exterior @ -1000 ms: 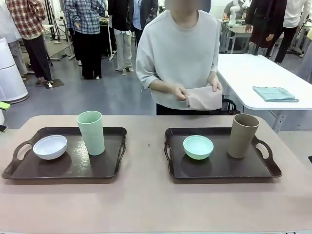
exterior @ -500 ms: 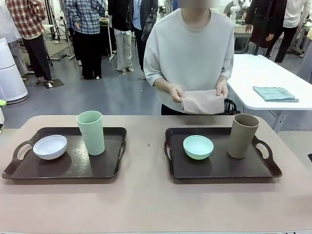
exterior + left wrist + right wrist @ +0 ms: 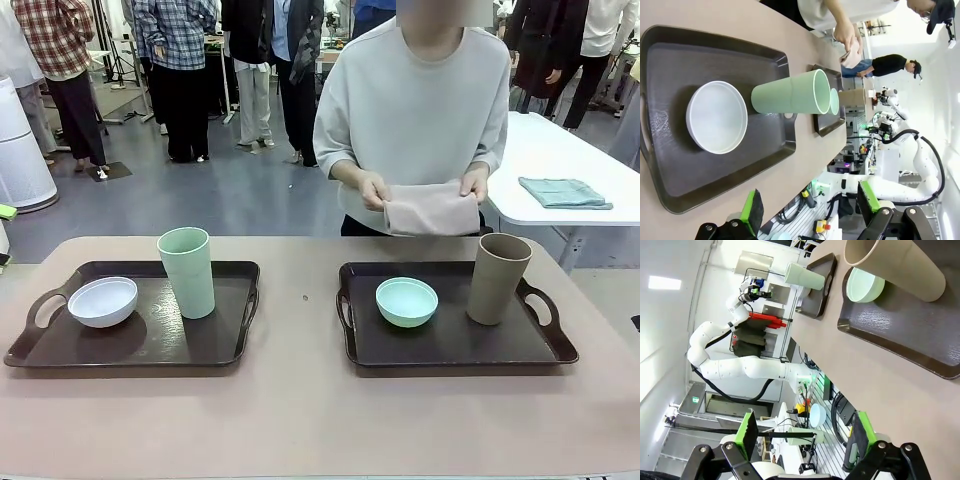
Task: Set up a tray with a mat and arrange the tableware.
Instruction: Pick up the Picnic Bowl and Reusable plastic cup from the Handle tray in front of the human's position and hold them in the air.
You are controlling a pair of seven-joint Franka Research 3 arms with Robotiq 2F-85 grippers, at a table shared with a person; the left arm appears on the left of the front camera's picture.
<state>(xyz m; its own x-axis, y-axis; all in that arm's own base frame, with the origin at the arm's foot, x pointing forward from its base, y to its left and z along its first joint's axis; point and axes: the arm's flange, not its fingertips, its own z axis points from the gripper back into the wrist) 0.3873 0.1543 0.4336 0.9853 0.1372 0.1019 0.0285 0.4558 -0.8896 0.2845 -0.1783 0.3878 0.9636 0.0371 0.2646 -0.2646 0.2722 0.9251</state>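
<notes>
– While the person at the far side holds a folded pinkish cloth mat (image 3: 432, 208) up in both hands (image 3: 374, 190), what lies on the table (image 3: 300, 420)?

– Two dark trays with handles, side by side with a gap between them. On the left tray (image 3: 150, 345), the white bowl (image 3: 102, 301) sits toward the left handle. The pale green cup (image 3: 187, 272) stands upright just beside the bowl, on its right. On the right tray (image 3: 455, 345), the mint green bowl (image 3: 406, 301) sits left of centre. The brown cup (image 3: 498, 278) stands upright near the right handle, apart from that bowl.

– Does the cloth mat touch either tray?

– No. It is gripped at its upper corners, beyond the table's far edge and behind the right tray.

– And the grippers?

– Left gripper (image 3: 810, 205), left wrist view: jaws spread wide, nothing between the green pads, white bowl and pale green cup ahead of it on the left tray. Right gripper (image 3: 804, 432), right wrist view: jaws likewise spread and empty, brown cup and mint green bowl ahead on the right tray. Neither gripper touches a tray or anything on it
</notes>
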